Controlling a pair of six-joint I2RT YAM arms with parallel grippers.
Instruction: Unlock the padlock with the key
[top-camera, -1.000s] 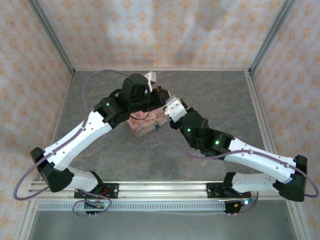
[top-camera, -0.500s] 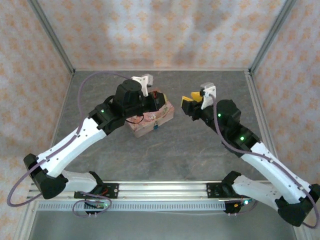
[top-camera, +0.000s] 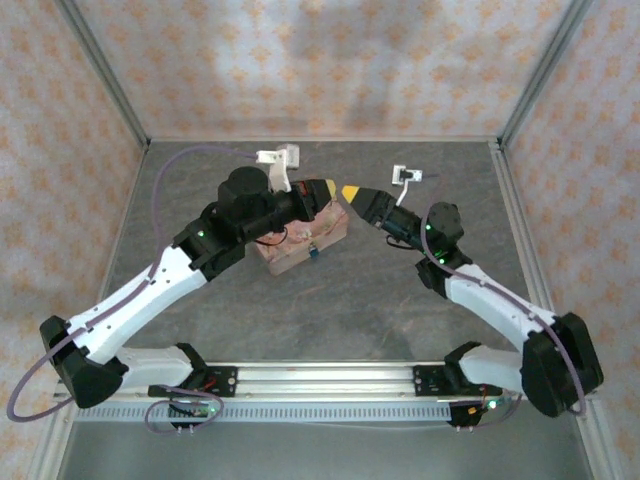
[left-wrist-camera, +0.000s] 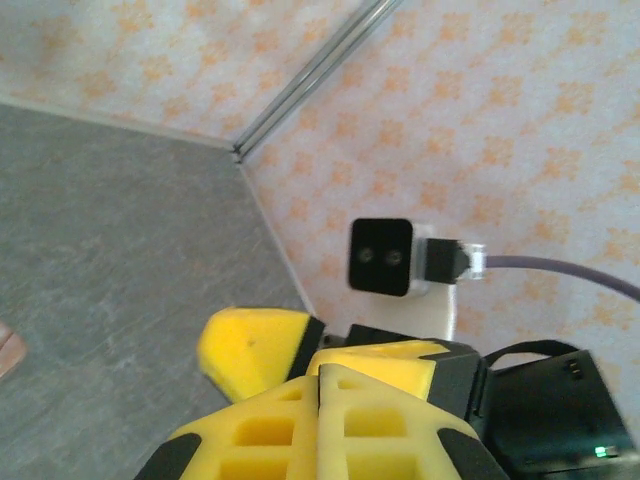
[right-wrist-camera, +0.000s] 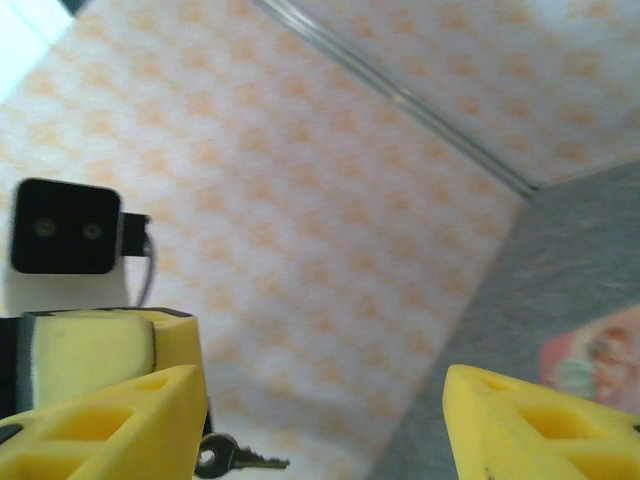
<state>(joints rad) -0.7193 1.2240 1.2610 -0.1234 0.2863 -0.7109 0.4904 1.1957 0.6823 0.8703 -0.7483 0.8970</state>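
Observation:
The key (right-wrist-camera: 235, 459) hangs in mid-air, its round head tucked behind my right gripper's left finger (right-wrist-camera: 110, 420) and its blade pointing right. It sits just under the left gripper's yellow fingers (right-wrist-camera: 95, 350), which are shut on it. The left gripper (top-camera: 322, 189) hovers over the back of the pink floral box (top-camera: 300, 245), its jaws pressed together (left-wrist-camera: 322, 372). My right gripper (top-camera: 352, 193) faces it tip to tip, open wide (right-wrist-camera: 320, 385) with nothing between its fingers. The blue padlock (top-camera: 313, 252) hangs at the box's front.
The box stands mid-table on the grey mat (top-camera: 400, 310). Patterned walls and metal frame posts (top-camera: 535, 75) close in the back and sides. A corner of the box (right-wrist-camera: 595, 360) shows near the right finger. Purple cables loop off both arms.
My right gripper has opened wider and swung out, then back up to face the left gripper's tips. The left gripper rose slightly, staying shut.

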